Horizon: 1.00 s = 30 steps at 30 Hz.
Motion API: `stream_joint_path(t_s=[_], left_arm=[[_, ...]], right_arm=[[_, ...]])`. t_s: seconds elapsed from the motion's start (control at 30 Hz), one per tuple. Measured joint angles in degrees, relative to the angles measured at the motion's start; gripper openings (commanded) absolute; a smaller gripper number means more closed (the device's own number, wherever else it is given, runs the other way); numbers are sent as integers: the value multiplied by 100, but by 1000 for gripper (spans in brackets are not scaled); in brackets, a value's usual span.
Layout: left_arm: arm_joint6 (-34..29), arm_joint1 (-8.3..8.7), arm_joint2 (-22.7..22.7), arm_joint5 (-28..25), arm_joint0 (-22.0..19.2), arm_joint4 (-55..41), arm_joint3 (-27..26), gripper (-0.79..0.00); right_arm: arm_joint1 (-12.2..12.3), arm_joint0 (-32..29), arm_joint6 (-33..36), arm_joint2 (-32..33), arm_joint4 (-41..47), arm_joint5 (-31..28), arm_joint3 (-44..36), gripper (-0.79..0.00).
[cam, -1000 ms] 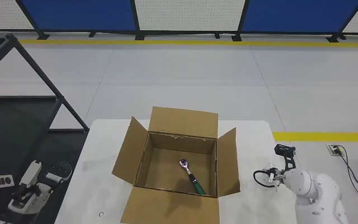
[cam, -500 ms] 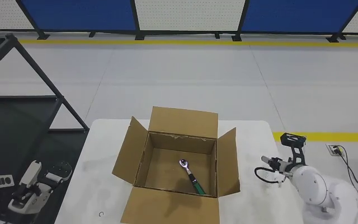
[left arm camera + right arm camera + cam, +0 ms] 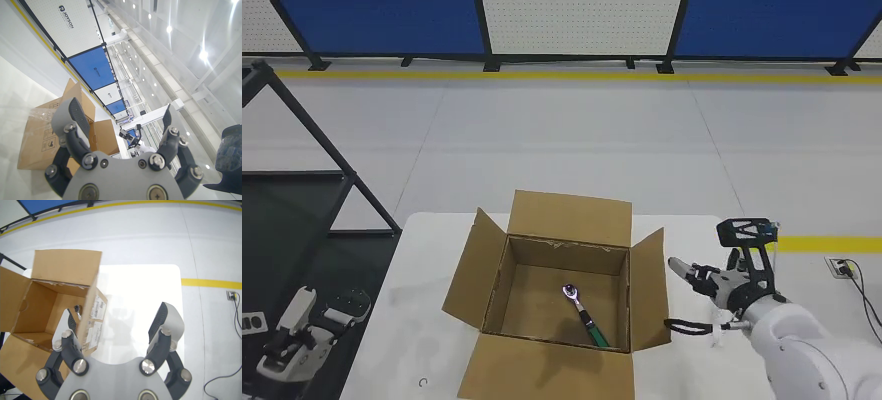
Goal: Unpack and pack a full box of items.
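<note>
An open cardboard box (image 3: 570, 217) stands in the middle of the white table (image 3: 417, 310). On its floor lies a ratchet wrench (image 3: 584, 315) with a green handle. My right gripper (image 3: 687, 298) hovers open just outside the box's right flap (image 3: 649, 290), holding nothing. In the right wrist view the box (image 3: 66, 264) is to one side, part of it is covered by one finger of the right gripper (image 3: 115, 309), and the wrench head (image 3: 77, 308) peeks out beside it. The left arm (image 3: 307, 335) rests off the table's left side. The left gripper (image 3: 121, 106) is open, empty and pointing up past the box (image 3: 37, 140).
A black metal frame (image 3: 302, 150) stands left of the table. A small ring (image 3: 423, 382) lies near the table's front left edge. On the floor to the right are a yellow line (image 3: 812, 243) and a wall socket with cable (image 3: 842, 267). Bare table lies right of the box.
The right arm has risen and swung from the table's right edge toward the box, its gripper now near the right flap. The left arm, box and wrench have stayed put.
</note>
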Motion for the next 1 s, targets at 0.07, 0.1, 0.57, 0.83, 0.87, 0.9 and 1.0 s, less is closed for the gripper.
stream_joint_path(t_s=[0.07,0.1,0.57,0.83,0.87,0.9,1.0], left_arm=[[36,-1,-25,-3,-15,-25,4,0],[56,-1,-60,-12,-25,-42,19,0],[-7,22,-630,-54,-69,-334,501,0],[-3,21,-625,-52,-70,-330,497,0],[-3,21,-625,-52,-70,-330,497,0],[-3,21,-625,-52,-70,-330,497,0],[-3,21,-625,-52,-70,-330,497,0]], right_arm=[[-9,132,57,-321,-119,-29,-134,0],[-18,260,117,-554,-168,-68,-173,0],[-494,2854,1276,-3378,23,341,2660,0],[-780,3307,1122,-3904,500,785,4721,0],[-792,3296,1116,-3893,554,801,4871,0],[-803,3271,1105,-3885,606,809,5048,0],[-835,3202,1040,-3888,734,804,5417,0]])
